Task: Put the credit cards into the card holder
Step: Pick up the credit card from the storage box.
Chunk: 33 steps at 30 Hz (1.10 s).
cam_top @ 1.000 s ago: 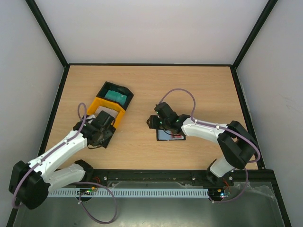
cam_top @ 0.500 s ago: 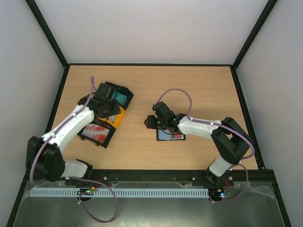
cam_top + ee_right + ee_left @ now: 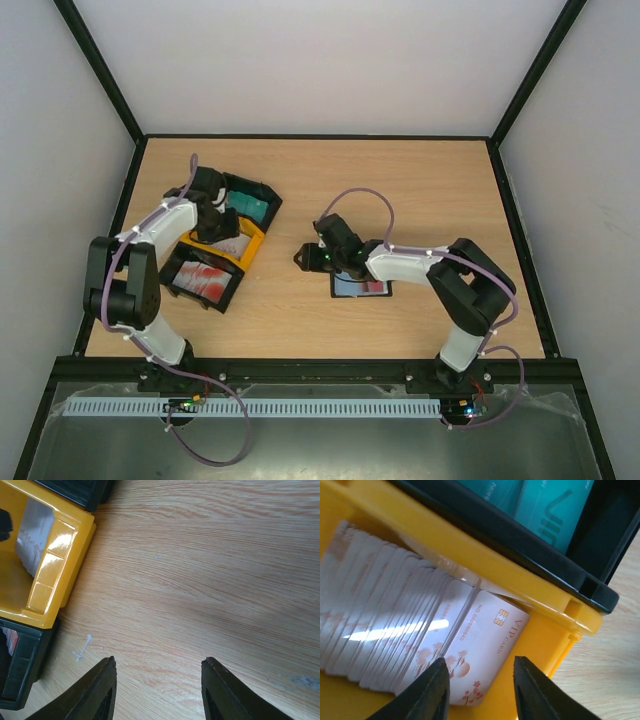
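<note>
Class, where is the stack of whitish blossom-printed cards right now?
The whitish cards stand in the yellow plastic tray between two black trays, top view's left, under the left gripper.

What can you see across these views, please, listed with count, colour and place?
teal cards: a stack, teal, in the far black tray
whitish cards: a stack, whitish with pink print, in the yellow tray
red-and-white cards: several, in the near black tray
black trays: two, either side of the yellow one
yellow tray: one, table's left
card holder: one, black, table centre, partly under the right arm
table: one, light wood
left pincer: black, open, over the whitish cards
right pincer: black, open, above bare wood
</note>
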Motion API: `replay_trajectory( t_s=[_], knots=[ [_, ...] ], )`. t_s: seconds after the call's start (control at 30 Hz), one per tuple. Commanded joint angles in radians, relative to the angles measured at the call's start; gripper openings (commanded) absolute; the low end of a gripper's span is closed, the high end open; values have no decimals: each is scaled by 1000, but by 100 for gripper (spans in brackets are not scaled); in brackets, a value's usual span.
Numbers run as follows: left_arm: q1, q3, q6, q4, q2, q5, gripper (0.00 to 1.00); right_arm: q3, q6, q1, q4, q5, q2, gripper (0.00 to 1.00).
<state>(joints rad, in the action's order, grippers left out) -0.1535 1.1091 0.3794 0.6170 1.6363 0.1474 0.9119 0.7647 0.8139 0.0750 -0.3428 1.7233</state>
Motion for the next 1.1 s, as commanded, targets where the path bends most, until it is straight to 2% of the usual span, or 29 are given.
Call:
replay_trajectory(
  t_s=[0.0, 0.1, 0.2, 0.33, 0.5, 0.67, 1.07],
  knots=[
    [2, 5, -49, -36, 52, 80, 34, 39, 15, 8, 76, -21, 28, 46],
    [2, 0, -51, -59, 75, 90, 32, 45, 43, 8, 118, -52, 52, 45],
    [3, 8, -43, -56, 109, 36, 32, 63, 65, 9, 139, -87, 87, 42],
    [3, 11, -45, -56, 131, -19, 40, 76, 69, 20, 131, -95, 120, 41],
    [3, 0, -66, -77, 141, 4, 43, 101, 58, 43, 121, -102, 165, 41],
    [3, 2, -51, -74, 175, 20, 30, 168, 28, 79, 62, -90, 215, 41],
    [2, 14, -30, -42, 99, 171, 24, 265, 21, 92, 16, -81, 295, 41]
  ],
)
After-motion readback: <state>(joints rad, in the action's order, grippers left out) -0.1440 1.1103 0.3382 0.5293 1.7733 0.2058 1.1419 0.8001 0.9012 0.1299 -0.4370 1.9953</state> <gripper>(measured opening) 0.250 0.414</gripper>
